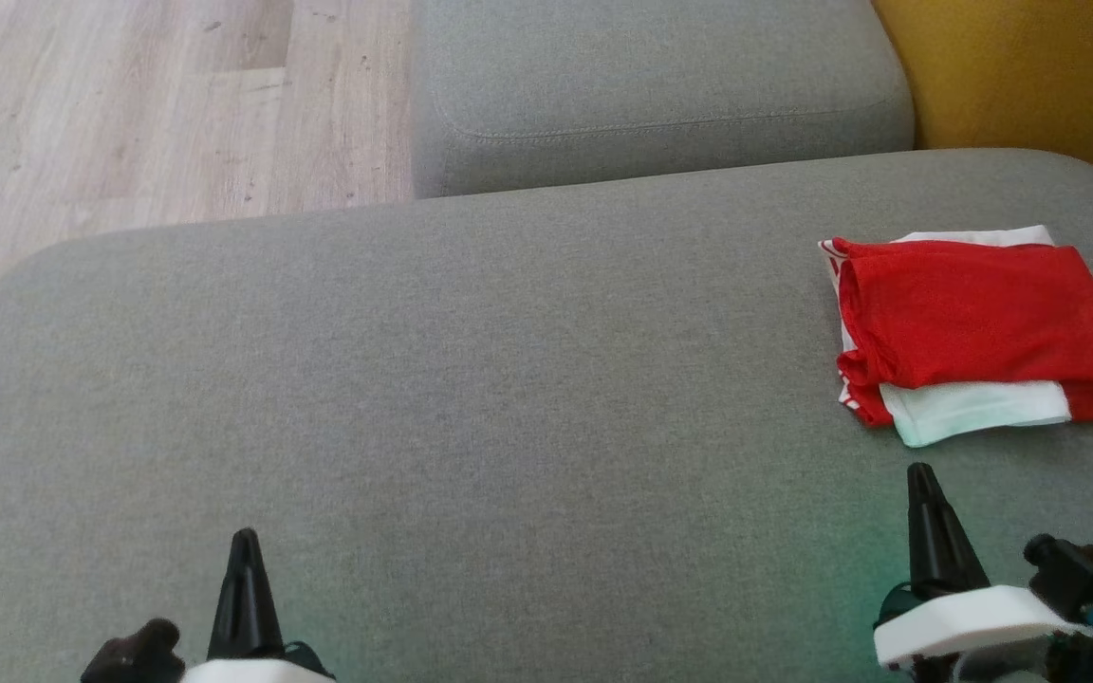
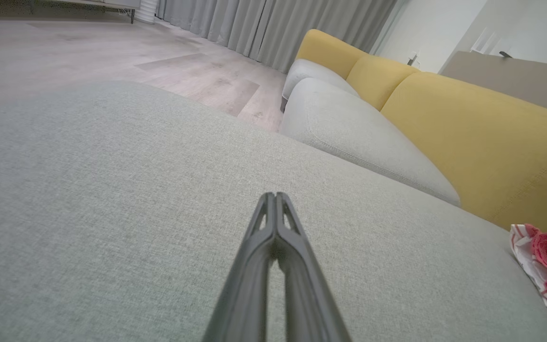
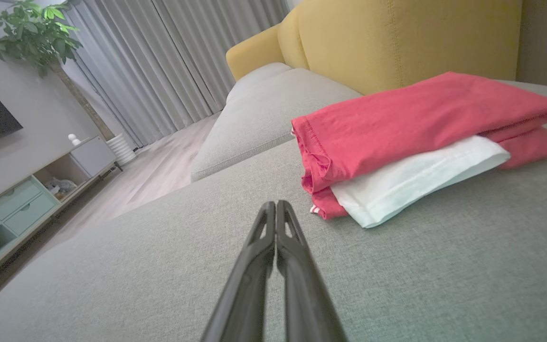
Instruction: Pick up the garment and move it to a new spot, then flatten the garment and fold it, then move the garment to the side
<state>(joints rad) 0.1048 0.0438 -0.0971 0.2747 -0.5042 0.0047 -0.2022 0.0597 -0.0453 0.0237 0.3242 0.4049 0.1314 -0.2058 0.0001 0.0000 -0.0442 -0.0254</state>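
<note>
Pointing up from the bottom edge of the head frame, the left gripper [image 1: 245,539] at lower left and the right gripper [image 1: 919,471] at lower right are both clenched tight and hold nothing, over a wide grey fabric sofa seat [image 1: 471,379]. Folded red-and-white fabric garment [image 1: 983,313] lies flat on the seat at the right edge, near the right gripper's tip but apart from it. Upper centre: second grey seat cushion [image 1: 651,85]. Upper right: yellow upholstered backrest [image 1: 1021,66]. Upper left: pale wood-plank floor [image 1: 129,104].
</note>
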